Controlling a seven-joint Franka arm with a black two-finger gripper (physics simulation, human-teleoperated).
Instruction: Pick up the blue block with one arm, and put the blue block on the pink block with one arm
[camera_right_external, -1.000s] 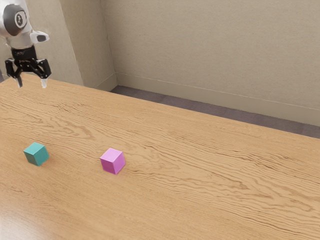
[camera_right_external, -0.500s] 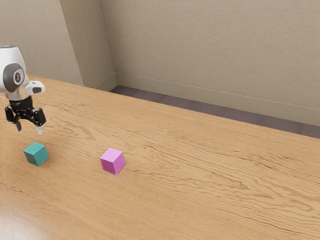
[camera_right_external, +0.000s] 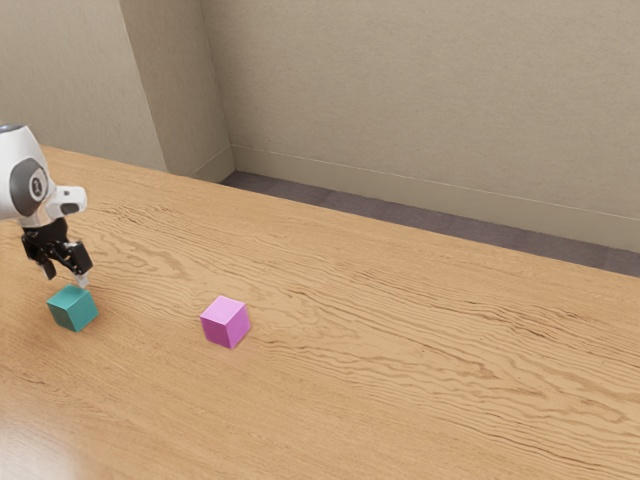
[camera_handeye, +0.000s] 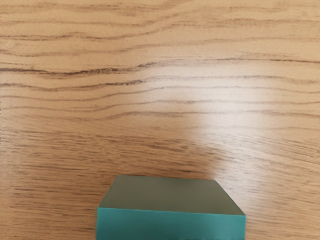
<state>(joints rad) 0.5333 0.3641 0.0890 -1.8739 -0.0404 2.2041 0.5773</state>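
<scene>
A teal-blue block (camera_right_external: 73, 307) rests on the wooden table (camera_right_external: 400, 330) near the exterior view's left edge. My gripper (camera_right_external: 64, 279) hangs just above its top, fingers open and apart, touching nothing. In the wrist view the same block (camera_handeye: 170, 210) lies directly under my hand. A pink block (camera_right_external: 225, 321) sits on the table to the exterior view's right of the blue one, about a hand's width and more away, standing alone.
The table runs wide toward the exterior view's right. Beyond its far edge lie a dark floor strip (camera_right_external: 440, 215) and beige walls (camera_right_external: 420, 90).
My gripper has come down from high above the table to just over the blue block. Both blocks stay where they were.
</scene>
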